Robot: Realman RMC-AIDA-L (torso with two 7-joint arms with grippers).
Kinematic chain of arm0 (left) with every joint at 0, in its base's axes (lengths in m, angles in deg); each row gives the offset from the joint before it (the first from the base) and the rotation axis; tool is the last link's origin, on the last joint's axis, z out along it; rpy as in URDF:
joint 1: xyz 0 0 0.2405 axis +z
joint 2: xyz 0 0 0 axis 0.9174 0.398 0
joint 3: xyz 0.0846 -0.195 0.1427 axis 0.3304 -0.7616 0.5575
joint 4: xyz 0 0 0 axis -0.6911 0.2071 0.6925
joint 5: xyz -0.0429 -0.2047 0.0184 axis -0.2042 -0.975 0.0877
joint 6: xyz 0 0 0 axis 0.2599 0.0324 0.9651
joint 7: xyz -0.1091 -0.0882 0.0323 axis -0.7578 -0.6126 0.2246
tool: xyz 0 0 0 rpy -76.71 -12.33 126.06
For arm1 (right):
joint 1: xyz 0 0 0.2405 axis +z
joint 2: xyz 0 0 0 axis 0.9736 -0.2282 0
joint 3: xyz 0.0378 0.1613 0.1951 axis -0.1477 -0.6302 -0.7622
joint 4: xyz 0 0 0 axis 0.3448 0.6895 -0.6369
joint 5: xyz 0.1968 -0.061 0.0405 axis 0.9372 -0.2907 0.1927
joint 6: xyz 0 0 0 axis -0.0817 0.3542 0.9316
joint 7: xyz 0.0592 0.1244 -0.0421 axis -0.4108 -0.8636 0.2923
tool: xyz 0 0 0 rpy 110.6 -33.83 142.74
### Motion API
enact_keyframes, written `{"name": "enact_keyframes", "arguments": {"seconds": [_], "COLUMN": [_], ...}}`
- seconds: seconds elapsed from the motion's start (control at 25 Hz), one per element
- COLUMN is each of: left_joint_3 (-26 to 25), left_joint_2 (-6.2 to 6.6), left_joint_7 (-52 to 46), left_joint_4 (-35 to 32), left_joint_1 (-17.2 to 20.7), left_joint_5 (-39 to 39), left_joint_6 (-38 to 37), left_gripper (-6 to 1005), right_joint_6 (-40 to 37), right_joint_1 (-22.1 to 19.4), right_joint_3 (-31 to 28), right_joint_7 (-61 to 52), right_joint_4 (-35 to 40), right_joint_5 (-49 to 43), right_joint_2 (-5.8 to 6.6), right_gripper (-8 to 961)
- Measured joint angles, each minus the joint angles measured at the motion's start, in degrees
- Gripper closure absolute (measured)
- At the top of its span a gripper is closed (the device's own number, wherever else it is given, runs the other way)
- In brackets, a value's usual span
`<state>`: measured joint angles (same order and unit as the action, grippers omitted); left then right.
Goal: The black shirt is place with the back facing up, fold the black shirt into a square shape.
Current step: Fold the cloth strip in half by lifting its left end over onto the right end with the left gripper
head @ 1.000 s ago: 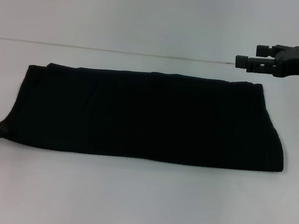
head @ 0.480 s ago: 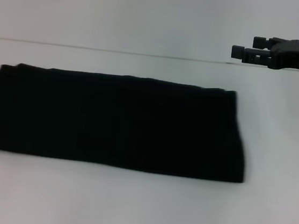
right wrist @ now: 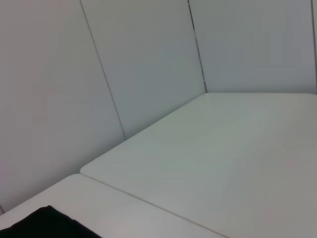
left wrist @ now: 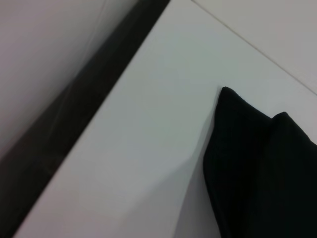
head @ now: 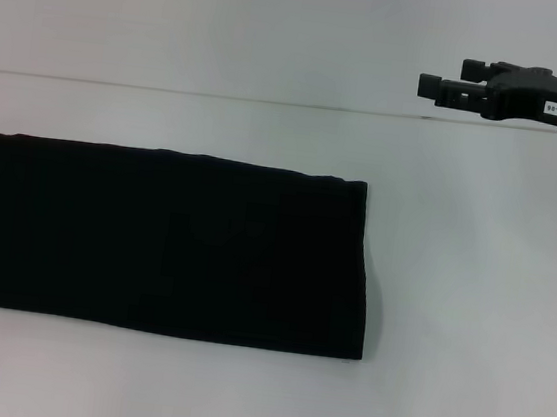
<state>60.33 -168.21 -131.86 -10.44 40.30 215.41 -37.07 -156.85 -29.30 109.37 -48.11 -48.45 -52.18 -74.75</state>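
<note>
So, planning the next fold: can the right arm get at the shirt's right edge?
Probably yes: the right tool hangs above and beyond the black shirt, with only bare table between them.

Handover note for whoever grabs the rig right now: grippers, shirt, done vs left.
Right gripper: raised at the far right, clear of the cloth, holding nothing.
Left gripper: nearly shut, most likely holding the shirt's left end.
Black shirt: lies flat on the white table as a long folded band, running off the head view's left edge; its right end sits near the middle.
Done: sides look folded in, leaving a strip.
Left: fold the strip end over end into a square, probably starting at the free right end.
</note>
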Motion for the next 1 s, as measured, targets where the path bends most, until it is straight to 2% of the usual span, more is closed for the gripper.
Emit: {"name": "enact_keyframes", "arguments": {"seconds": [0.16,0.28,0.4,0.52,0.64,0.72,0.76,0.88,0.96,1.0], "left_joint_3": [0.2,0.5,1.2,3.6,7.4,11.0,13.2,17.3,18.8,19.3], "left_joint_2": [0.54,1.16,1.90,1.64,-0.89,-4.10,-6.48,-11.55,-12.15,-11.95], "left_joint_7": [-0.1,-0.1,-0.1,-0.4,-0.6,-0.1,0.5,4.7,10.7,14.7], "left_joint_4": [-0.5,-0.4,0.7,2.9,7.0,10.0,11.8,17.7,25.3,31.6], "left_joint_1": [-1.2,-3.2,-7.0,-11.6,-16.5,-19.2,-20.2,-21.7,-22.2,-22.3], "left_joint_5": [0.5,-0.3,-3.5,-8.8,-15.8,-19.2,-20.7,-24.6,-28.2,-30.2], "left_joint_6": [-1.3,-5.0,-11.9,-18.2,-22.4,-22.6,-21.4,-15.8,-11.0,-7.5], "left_gripper": [934,929,924,920,915,912,910,906,902,901], "right_joint_6": [0.3,0.6,1.8,3.6,4.4,4.5,4.2,4.1,3.6,3.2], "right_joint_1": [0.0,-0.4,-0.9,-1.5,-2.2,-2.8,-3.2,-4.3,-4.9,-5.2], "right_joint_3": [-0.2,-0.5,-0.6,-0.5,-0.5,-0.5,-0.3,-0.1,0.3,0.3], "right_joint_7": [0.7,1.3,1.4,1.5,1.5,1.5,1.5,1.6,1.6,1.6], "right_joint_4": [0.0,0.1,0.5,0.6,1.0,1.5,1.8,2.7,3.1,3.2], "right_joint_5": [0.1,0.4,1.3,2.6,2.9,3.0,3.0,2.9,2.9,2.9], "right_joint_2": [-0.12,-0.13,0.17,1.30,2.46,3.20,3.52,4.15,4.61,4.83], "right_gripper": [26,26,26,26,26,26,26,26,26,26]}}
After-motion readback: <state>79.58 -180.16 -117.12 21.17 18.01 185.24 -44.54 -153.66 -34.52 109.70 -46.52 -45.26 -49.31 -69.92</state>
